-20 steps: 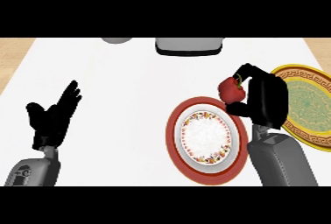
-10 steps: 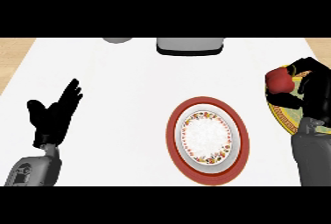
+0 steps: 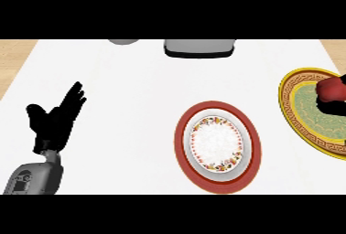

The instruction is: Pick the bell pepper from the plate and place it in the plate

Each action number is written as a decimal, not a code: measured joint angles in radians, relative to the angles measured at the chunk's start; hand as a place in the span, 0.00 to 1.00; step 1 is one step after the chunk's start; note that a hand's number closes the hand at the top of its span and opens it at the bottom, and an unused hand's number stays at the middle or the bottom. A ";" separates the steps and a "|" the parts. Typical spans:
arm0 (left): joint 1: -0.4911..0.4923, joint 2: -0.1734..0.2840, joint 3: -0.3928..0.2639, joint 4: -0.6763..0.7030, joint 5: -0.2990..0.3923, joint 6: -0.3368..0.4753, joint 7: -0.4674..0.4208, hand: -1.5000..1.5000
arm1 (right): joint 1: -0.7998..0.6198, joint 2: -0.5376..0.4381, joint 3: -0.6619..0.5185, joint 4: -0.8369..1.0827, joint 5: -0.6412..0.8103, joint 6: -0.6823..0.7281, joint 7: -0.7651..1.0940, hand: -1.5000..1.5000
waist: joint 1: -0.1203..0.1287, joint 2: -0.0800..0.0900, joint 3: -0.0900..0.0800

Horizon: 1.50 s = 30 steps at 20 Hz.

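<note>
White tabletop [image 3: 135,91] | red-rimmed plate [image 3: 251,137] bare | bell pepper [image 3: 331,89] over green-gold plate [image 3: 297,114], right hand [image 3: 331,108] curled around it at edge | left hand [image 3: 55,119] resting, fingers spread

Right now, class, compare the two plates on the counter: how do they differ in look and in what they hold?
The red-rimmed plate has a white centre ringed with a floral band; the yellow-rimmed plate has a green centre and a patterned gold border. The red-rimmed plate shows whole near the middle; the yellow-rimmed plate is cut by the right edge. The red-rimmed plate holds nothing; over the yellow-rimmed plate is the red bell pepper with the right hand. Both are round and lie flat.
</note>
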 measured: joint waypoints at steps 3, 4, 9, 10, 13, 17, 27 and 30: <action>-0.011 -0.009 -0.002 0.019 -0.009 0.006 -0.011 0.50 | -0.022 -0.053 -0.019 0.136 -0.016 0.026 -0.060 1.00 | 0.003 0.002 0.000; -0.007 -0.007 -0.003 0.003 -0.010 0.007 0.001 0.50 | -0.028 -0.070 -0.028 0.178 -0.033 0.042 -0.087 1.00 | 0.005 0.002 0.000; -0.005 -0.009 -0.002 -0.004 -0.012 0.007 0.008 0.50 | -0.041 -0.100 -0.090 0.343 -0.154 0.130 -0.195 0.00 | 0.006 0.002 0.001; -0.007 -0.005 0.002 0.005 -0.010 0.002 0.001 0.50 | -0.061 -0.111 -0.091 0.383 -0.163 0.141 -0.220 0.00 | 0.006 0.002 0.001; 0.008 -0.013 -0.006 -0.025 -0.017 0.005 0.011 0.50 | -0.073 -0.128 -0.107 0.461 -0.196 0.123 -0.334 0.00 | 0.007 0.001 0.001; 0.016 -0.008 0.007 -0.013 -0.009 -0.005 0.001 0.50 | -0.091 -0.136 -0.138 0.454 -0.257 0.099 -0.464 0.00 | 0.003 0.000 0.000; 0.015 -0.009 0.015 -0.001 -0.019 0.005 -0.005 0.50 | -0.103 -0.079 -0.247 0.231 -0.559 0.278 -0.465 0.00 | -0.020 -0.008 -0.002; 0.011 -0.005 0.017 -0.016 -0.016 0.004 0.012 0.50 | -0.072 -0.083 -0.290 0.218 -0.662 0.382 -0.410 0.00 | -0.020 -0.008 -0.001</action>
